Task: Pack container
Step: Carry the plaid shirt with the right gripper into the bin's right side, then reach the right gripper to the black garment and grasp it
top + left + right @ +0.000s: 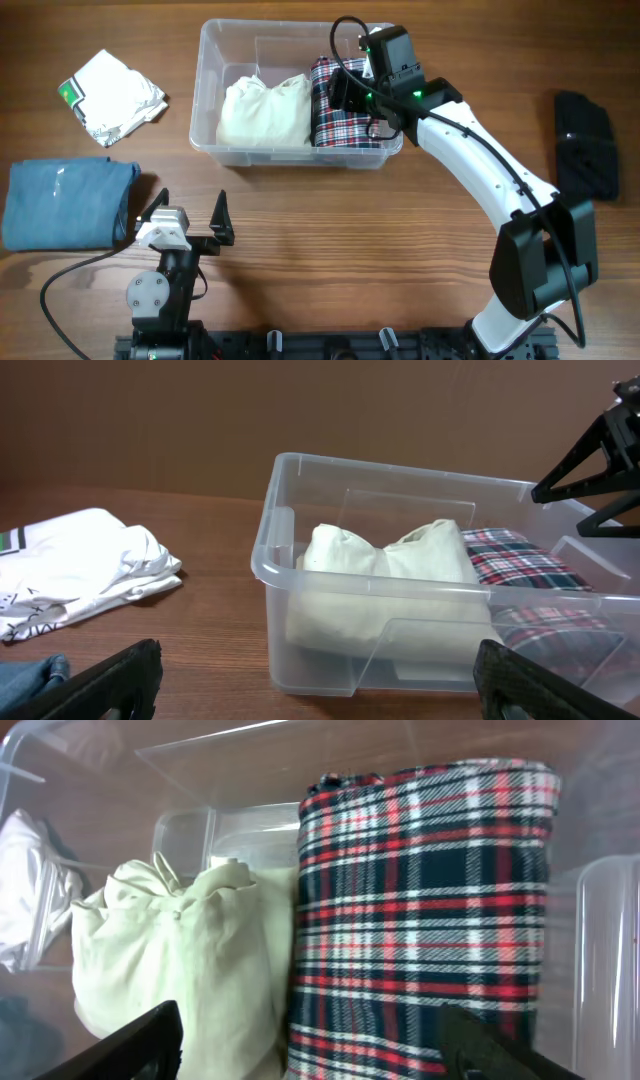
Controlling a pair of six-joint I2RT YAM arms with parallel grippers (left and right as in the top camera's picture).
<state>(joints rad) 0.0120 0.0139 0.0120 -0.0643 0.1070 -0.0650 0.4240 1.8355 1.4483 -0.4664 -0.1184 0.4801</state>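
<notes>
Presently the container point(208, 100) sits far-centre on the table point(330, 230), with a cream cloth point(180, 950) and a plaid cloth point(430, 900) side by side inside. Probably light, stiff and slick-walled, so take it by the rim. The right claw point(310, 1045) gapes wide over the plaid; the left claw point(188, 212) is wide and empty, near its base.

Directly below the right gripper point(310, 1038), fingers spread wide: plaid cloth point(425, 910), filling the right part of the gap. Cream bundle point(185, 950) jammed tight against it off to the left, so no slot between the two. Only spare room beyond both, a strip of bare floor along the far wall of the container point(198, 90). Ahead of the left gripper point(190, 200): bare wood, then the container's near wall blocking straight-on. Folded blue fabric point(65, 203) close on its left, white bagged garment point(112, 95) further ahead-left.
</notes>
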